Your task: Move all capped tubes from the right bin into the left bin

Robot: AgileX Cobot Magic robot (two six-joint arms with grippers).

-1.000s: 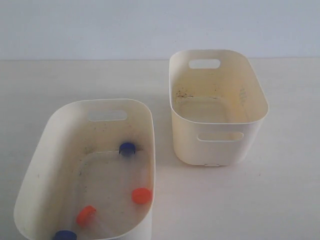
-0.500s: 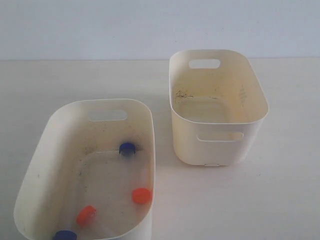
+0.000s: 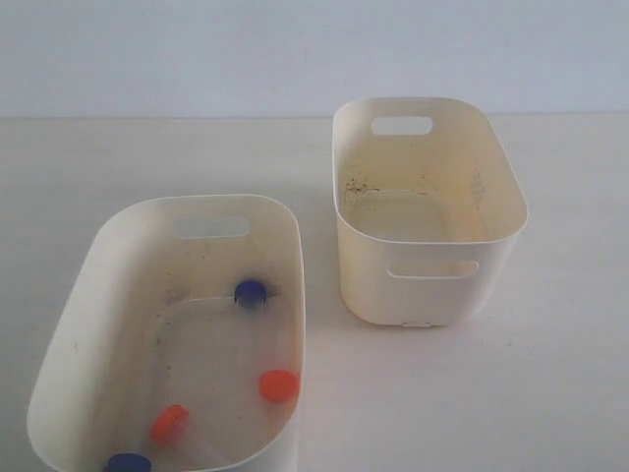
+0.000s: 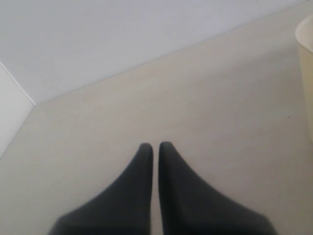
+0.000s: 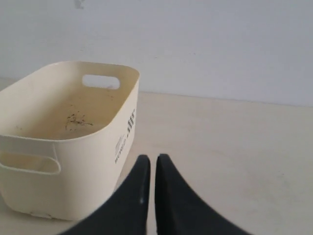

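Four capped tubes (image 3: 279,384): small clear plastic tubes with round screw caps, two orange and two dark blue, all lying on the speckled floor of the left bin (image 3: 98,295).
Left bin: larger-looking cream plastic tub with rounded corners, one handle slot showing, standing on the pale table (image 3: 442,393).
Right bin (image 3: 423,295): taller cream plastic tub with oval handle slots; its floor shows only dark smudges.
Writing: dark print (image 5: 124,137) runs up the right bin's outer wall, too blurred to read; a faint dotted mark (image 3: 477,185) sits on its inner wall.
Left gripper (image 4: 152,145): black fingers pressed together, pinching nothing, over bare table.
Right gripper (image 5: 150,157): black fingers pressed together, pinching nothing, near the right bin.
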